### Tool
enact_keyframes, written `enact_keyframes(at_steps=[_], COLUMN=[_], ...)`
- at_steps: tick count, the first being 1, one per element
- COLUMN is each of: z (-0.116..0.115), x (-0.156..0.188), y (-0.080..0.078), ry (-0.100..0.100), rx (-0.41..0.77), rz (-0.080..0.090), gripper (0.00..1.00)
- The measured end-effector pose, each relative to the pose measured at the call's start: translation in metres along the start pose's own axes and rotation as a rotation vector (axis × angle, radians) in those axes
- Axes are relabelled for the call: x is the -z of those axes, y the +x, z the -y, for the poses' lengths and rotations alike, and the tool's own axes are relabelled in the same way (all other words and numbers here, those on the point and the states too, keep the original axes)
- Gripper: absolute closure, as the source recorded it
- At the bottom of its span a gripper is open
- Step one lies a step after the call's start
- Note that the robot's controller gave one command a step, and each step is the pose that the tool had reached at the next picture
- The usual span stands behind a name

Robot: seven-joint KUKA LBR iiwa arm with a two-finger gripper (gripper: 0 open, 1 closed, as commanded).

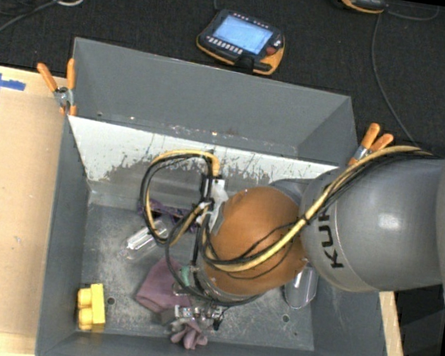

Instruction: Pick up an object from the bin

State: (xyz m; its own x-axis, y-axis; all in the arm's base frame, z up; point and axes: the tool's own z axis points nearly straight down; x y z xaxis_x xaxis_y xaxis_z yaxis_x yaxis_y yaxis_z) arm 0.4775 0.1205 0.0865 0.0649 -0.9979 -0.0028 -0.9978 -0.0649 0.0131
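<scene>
Orange wrist cover (251, 236) overhangs my gripper (198, 318), set low against the purple cloth (156, 288) at the bin's (217, 105) six o'clock, so how open it is I cannot tell

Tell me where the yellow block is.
The yellow block lies in the near-left corner of the bin in the camera view, apart from the purple cloth to its right.

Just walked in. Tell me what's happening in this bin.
The arm reaches in from the right, its gripper low over a crumpled purple cloth by the near wall of the grey bin. A yellow block lies toward the view's lower left, and a clear plastic piece sits farther back. Nothing looks lifted yet.
</scene>
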Motion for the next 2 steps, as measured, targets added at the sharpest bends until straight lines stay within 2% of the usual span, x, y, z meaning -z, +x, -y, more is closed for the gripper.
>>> enact_keyframes(at_steps=[2], z=[-0.001], x=[0.036], y=[-0.002], ry=[-0.001], rx=[-0.007], rz=[0.002], gripper=[1.00])
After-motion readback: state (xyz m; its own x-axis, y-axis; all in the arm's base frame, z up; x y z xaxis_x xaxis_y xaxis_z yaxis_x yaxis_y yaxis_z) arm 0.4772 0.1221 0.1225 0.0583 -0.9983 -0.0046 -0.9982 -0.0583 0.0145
